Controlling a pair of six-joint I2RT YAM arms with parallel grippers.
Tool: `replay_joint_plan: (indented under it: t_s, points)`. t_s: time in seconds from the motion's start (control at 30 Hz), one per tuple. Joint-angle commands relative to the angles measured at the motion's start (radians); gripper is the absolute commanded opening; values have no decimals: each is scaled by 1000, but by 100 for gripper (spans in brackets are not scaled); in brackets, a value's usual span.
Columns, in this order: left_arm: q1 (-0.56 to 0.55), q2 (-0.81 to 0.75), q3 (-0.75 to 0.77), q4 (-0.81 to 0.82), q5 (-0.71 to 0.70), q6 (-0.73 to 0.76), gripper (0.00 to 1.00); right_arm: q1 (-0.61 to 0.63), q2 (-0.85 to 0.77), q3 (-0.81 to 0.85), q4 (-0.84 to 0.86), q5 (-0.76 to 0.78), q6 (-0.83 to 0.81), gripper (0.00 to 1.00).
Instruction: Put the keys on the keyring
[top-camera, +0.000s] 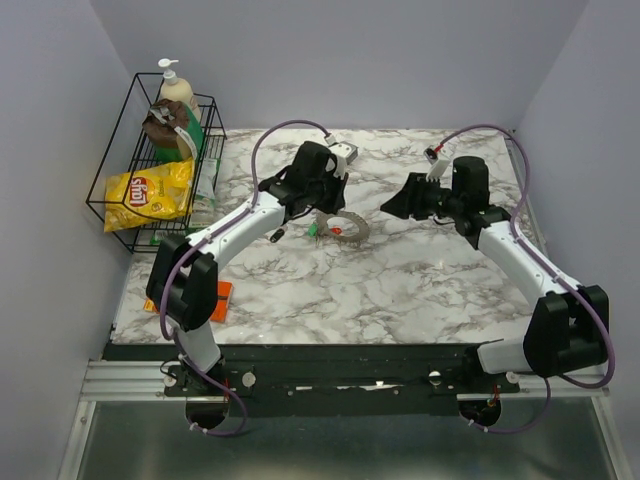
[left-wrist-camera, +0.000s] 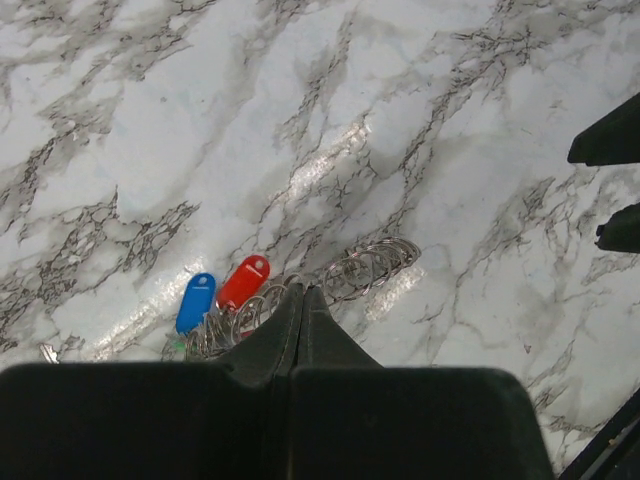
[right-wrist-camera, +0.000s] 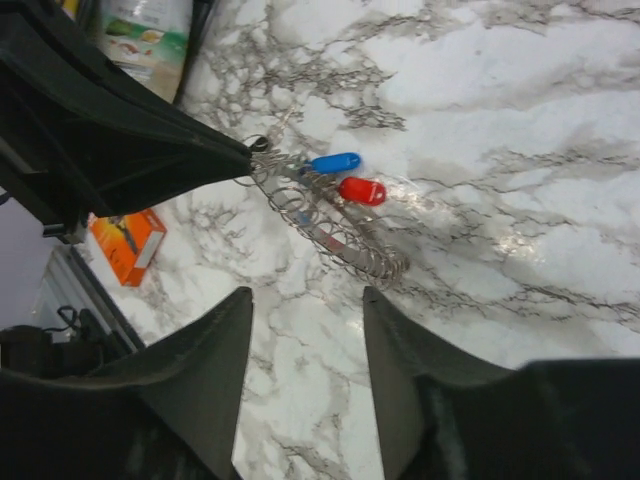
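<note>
left jaws pinching keyring (right-wrist-camera: 350, 245) (red, blue keys (right-wrist-camera: 362, 190)), right jaws parted

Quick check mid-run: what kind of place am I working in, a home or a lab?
Most likely a lab test cell, not a home: plain walls box in a marble-pattern tabletop, a metal mounting rail lines its near edge, and a wire basket holds props like a chips bag.

White links (top-camera: 245, 218), black joints (top-camera: 186, 285), purple cables (top-camera: 290, 127) — black left hand (left-wrist-camera: 302, 293), right hand (right-wrist-camera: 307, 300)
</note>
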Motion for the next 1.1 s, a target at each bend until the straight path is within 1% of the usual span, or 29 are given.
replay_joint_plan:
  t_s: [0.0, 0.03, 0.13, 0.33, 0.53, 0.67, 0.73, 0.83, 0.97, 1.07]
  points:
    - [-10, -71, -51, 0, 37, 20, 0, 6, -32, -10, 88, -133, 8, 63]
    - [-11, -76, -73, 5, 41, 17, 0, 6, -32, -22, 117, -149, 10, 69]
    - [-17, -95, -108, 23, 42, 9, 0, 9, -22, -41, 168, -196, 2, 75]
    - [-23, -158, -180, 59, 54, 9, 0, 27, -10, -61, 237, -251, 8, 77]
    - [-25, -201, -203, 69, 132, 23, 0, 72, 20, -53, 295, -301, 16, 76]
    - [-25, -223, -213, 68, 166, 35, 0, 98, 40, -47, 309, -322, 8, 75]
    - [-25, -234, -216, 65, 179, 41, 0, 101, 48, -56, 344, -334, 25, 75]
    - [-26, -252, -226, 68, 204, 53, 0, 101, 57, -77, 389, -350, 37, 72]
    - [-26, -270, -240, 68, 244, 69, 0, 103, 85, -87, 436, -374, 57, 64]
    - [-26, -273, -248, 71, 256, 75, 0, 107, 116, -85, 452, -393, 57, 61]
